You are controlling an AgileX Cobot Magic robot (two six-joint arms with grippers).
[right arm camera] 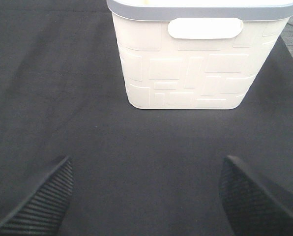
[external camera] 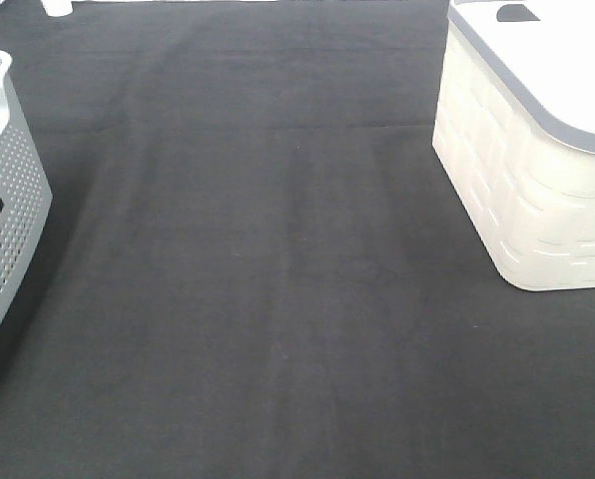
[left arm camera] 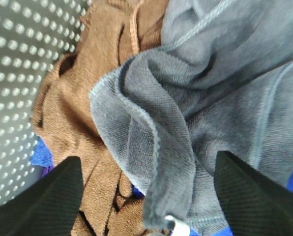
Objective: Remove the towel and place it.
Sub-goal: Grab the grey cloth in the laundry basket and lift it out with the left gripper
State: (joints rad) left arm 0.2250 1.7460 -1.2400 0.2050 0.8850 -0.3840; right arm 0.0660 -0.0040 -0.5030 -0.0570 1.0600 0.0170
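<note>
**Location of the towel.** The towel (left arm camera: 210, 98) lies crumpled inside the grey perforated basket (external camera: 8, 190), which stands at the left edge of the table (external camera: 278, 249). It rests on top of a brown cloth (left arm camera: 73, 113). A blue cloth (left arm camera: 43, 155) shows underneath at the basket wall. The overhead view does not show the basket's contents.

**Left hand.** The left hand (left arm camera: 147, 157) is inside the basket, directly over the towel. Its fingers stand wide apart, one on each side of a raised fold, with nothing clamped. Whether the pads touch fabric cannot be told.

**Right hand.** The right hand (right arm camera: 146, 160) hangs over bare table with its fingers spread wide and holds nothing. It faces the cream basket (right arm camera: 186, 69) at the far right, well apart from the towel.

**Governing relation.** The towel is bunched, so it offers no clean long axis. The usable feature is the hemmed fold ending at the white tag (left arm camera: 178, 227). That fold passes between the left fingers, roughly across the line on which they close. The left hand is plainly the nearer one.

**Assessment.** The task is at the grasp stage, with the towel not yet lifted. The brown cloth lies just beside one finger and could be pinched along with the towel.
</note>
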